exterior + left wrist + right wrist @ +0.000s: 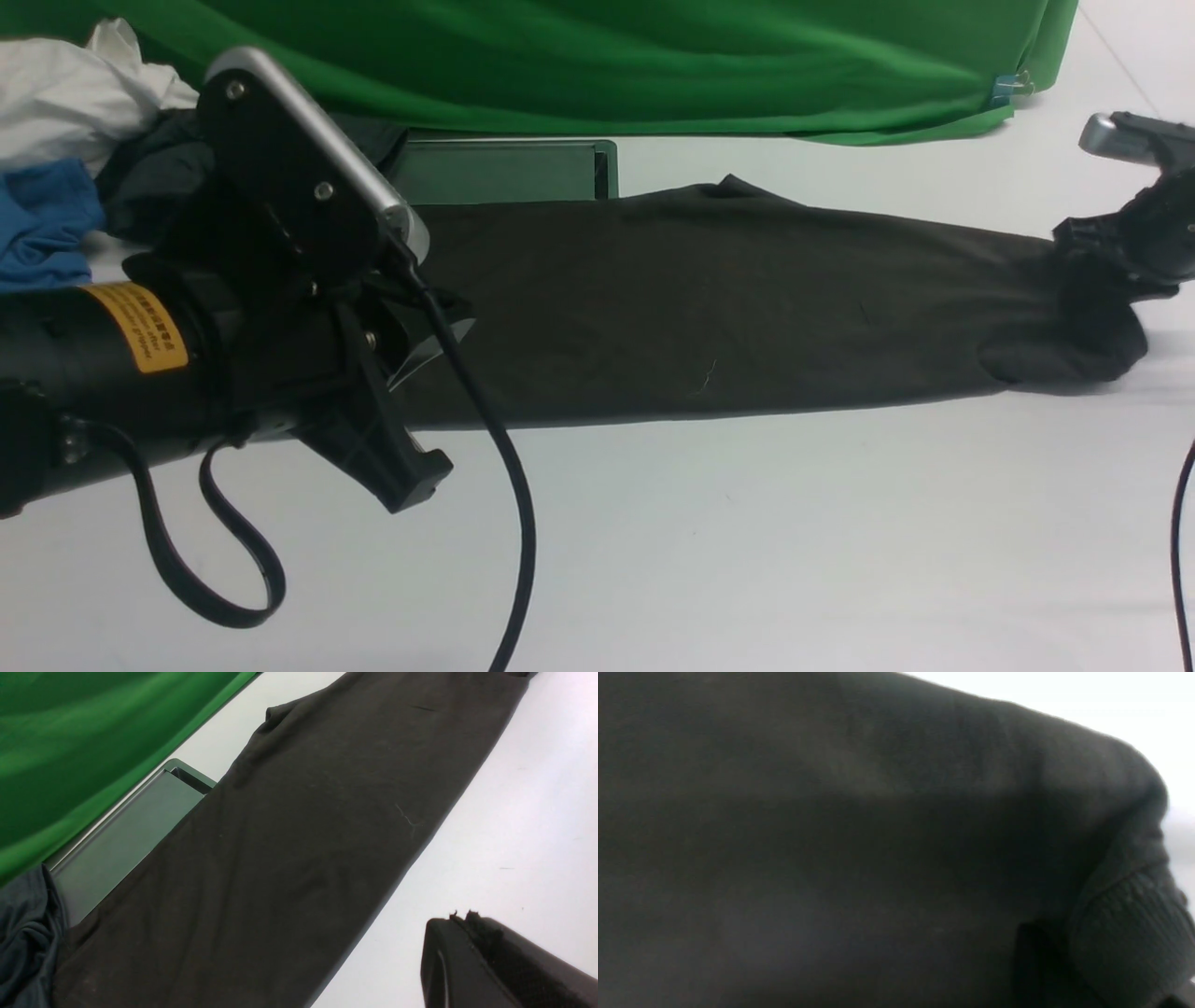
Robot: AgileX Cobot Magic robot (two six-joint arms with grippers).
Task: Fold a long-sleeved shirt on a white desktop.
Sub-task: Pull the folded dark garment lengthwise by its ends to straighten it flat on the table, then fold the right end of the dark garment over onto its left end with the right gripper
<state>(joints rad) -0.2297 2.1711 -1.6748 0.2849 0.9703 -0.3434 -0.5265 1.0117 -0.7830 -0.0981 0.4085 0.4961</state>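
Behind, green backdrop (607, 65) borders white desktop (747, 541).

Shirt (831, 835) blurred in right wrist view; left end effector hidden.

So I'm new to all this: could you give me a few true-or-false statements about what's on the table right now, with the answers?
1. The long-sleeved shirt lies as a long band across the white desktop. True.
2. The backdrop behind the table is red. False: the cloth backdrop is green.
3. The right gripper is at the shirt's right end. True.
4. The left gripper is lifting the shirt high in the air. False: the shirt lies on the desktop.
5. A blue garment sits at the far left. True.
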